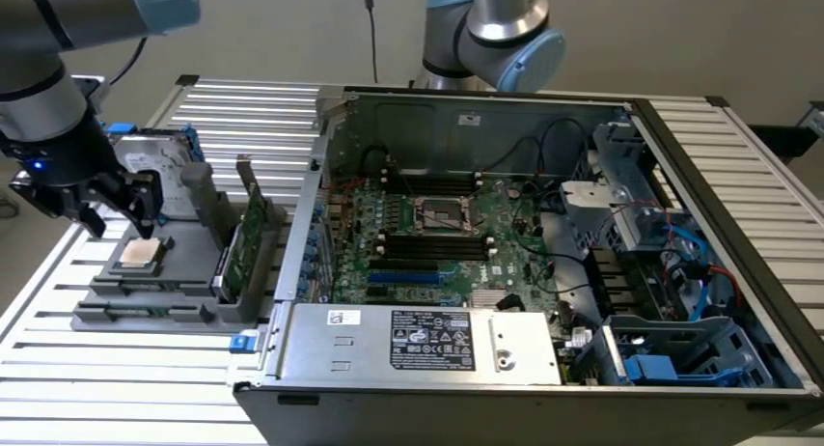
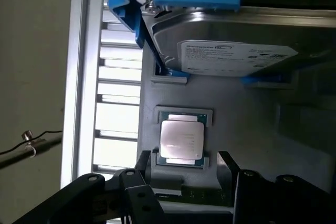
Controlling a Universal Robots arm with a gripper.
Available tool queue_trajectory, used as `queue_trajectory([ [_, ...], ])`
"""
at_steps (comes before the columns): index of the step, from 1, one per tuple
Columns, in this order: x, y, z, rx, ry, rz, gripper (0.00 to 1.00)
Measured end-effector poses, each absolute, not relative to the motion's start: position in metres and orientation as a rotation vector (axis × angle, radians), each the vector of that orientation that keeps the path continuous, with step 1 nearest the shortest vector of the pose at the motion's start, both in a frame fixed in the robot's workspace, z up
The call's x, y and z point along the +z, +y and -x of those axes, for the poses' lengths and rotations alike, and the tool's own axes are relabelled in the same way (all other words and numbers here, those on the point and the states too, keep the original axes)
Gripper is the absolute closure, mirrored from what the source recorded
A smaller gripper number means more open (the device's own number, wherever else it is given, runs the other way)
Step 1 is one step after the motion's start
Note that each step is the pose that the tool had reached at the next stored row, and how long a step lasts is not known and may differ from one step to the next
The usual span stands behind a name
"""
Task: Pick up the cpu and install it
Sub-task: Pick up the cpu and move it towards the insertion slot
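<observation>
Beige wall behind, slatted alu table [image 1: 258, 108] under everything.

Exterior view's left: gripper [image 1: 123, 222] hangs just above the cpu [image 1: 142, 255], jaws spread wide, nothing in them. Wrist view agrees: the two fingers straddle the cpu [image 2: 181, 139] on opposite edges w/ gaps both sides, no contact that I can see.

The cpu sits flat, lid up, in a shallow pocket of the grey fixture [image 1: 142, 306]. Hard drive [image 1: 149, 156] w/ blue bracket stands just behind it, close to the finger path. Green card [image 1: 245, 243] stands upright on the fixture's right side.

Centre: open pc case [image 1: 515, 113], mobo inside, socket [image 1: 445, 214] w/ metal frame and dark centre looks empty, so install not done.

Exterior view's right: drive cage [image 1: 670, 349] and blue cables, well apart from the work.

Handling, imo: the chip is light, rigid and thin, and the metal lid is smooth, so prob slippery. Underside contacts are fragile. Grip should go on two opposite side edges, square and level, w/ low force. Pocket walls leave little finger room. Can't tell orientation marks from here.
</observation>
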State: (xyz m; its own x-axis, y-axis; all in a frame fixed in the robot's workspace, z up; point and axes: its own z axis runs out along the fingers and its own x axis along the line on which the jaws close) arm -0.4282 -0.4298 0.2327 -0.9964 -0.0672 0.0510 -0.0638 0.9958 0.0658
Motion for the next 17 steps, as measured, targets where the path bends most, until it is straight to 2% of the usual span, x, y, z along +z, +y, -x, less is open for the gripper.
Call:
queue_trajectory([
  [17,0.207,-0.427,0.424,-0.094,-3.071,-0.1,0.38],
])
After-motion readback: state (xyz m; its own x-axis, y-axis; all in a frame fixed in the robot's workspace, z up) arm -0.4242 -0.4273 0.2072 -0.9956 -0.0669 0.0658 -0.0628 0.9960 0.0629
